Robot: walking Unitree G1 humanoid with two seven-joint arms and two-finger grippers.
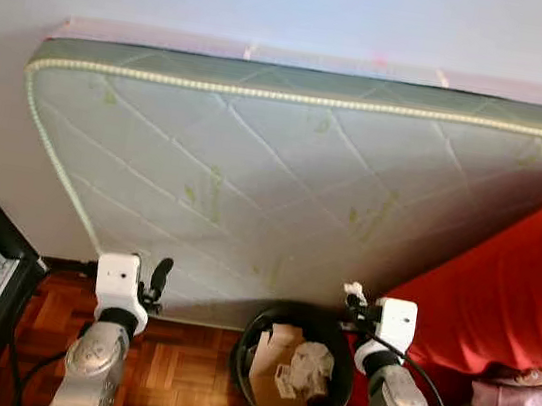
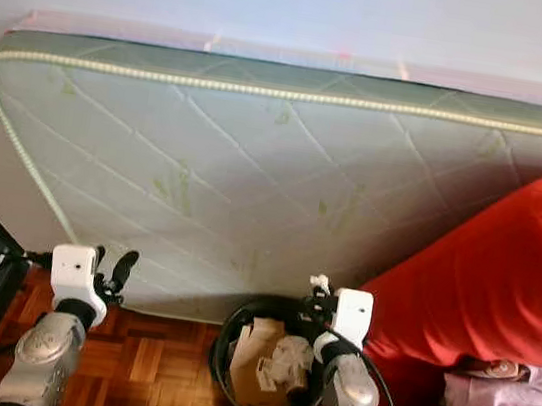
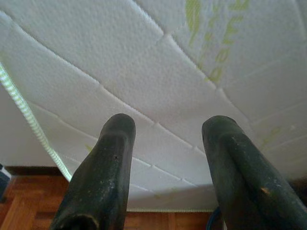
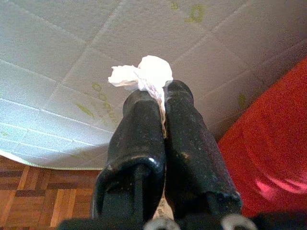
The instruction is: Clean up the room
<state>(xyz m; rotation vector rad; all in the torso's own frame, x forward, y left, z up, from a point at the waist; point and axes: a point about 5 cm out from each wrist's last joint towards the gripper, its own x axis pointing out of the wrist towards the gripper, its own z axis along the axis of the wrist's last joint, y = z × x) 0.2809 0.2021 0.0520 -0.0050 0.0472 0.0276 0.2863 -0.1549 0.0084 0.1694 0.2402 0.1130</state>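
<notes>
1. Jaws on your right gripper [image 4: 160, 103] are pinched together on a crumpled white tissue [image 4: 144, 74], held above the black bin [image 1: 251, 334] of paper scraps.
2. Your left gripper [image 3: 168, 143] has its jaws spread wide, holding nothing, facing the leaning mattress [image 1: 285, 175].

Green print on mattress [image 1: 285, 175], not legible.
</notes>
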